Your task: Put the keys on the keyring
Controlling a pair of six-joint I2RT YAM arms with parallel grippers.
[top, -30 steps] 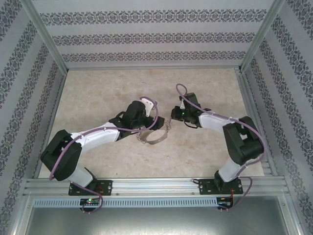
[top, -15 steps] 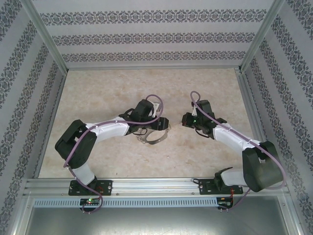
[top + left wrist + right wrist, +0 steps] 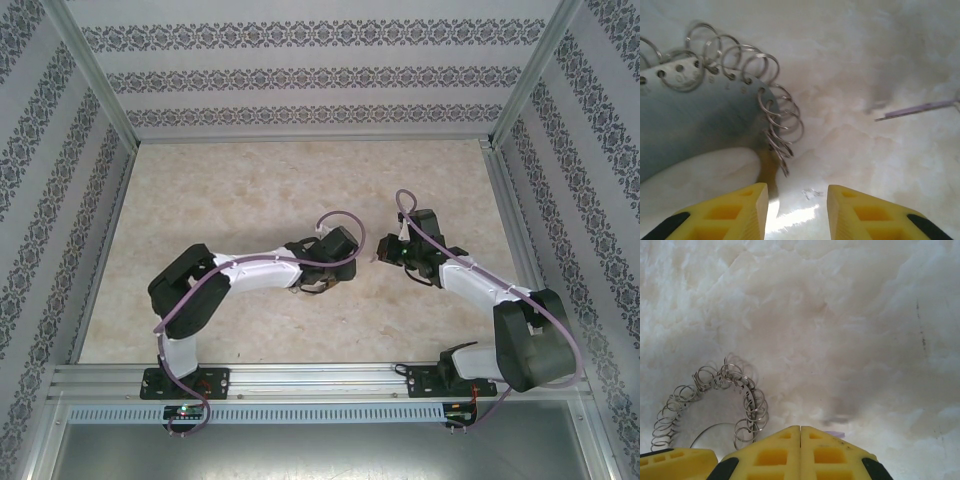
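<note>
Since earlier, our left tool (image 3: pixel 797 189) has swung over the keyring (image 3: pixel 705 117) at its view's upper left, fingers apart, seemingly to pin it. Our right tool (image 3: pixel 800 429) clamps the lilac key (image 3: pixel 835 432) nearby.

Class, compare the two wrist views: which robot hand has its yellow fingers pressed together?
The right hand: its yellow fingers meet along one line with no gap. The left hand has its yellow fingers standing clearly apart.

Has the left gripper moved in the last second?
Yes. Against its fixed base, the left gripper has shifted right, toward the right gripper, which holds the key.
</note>
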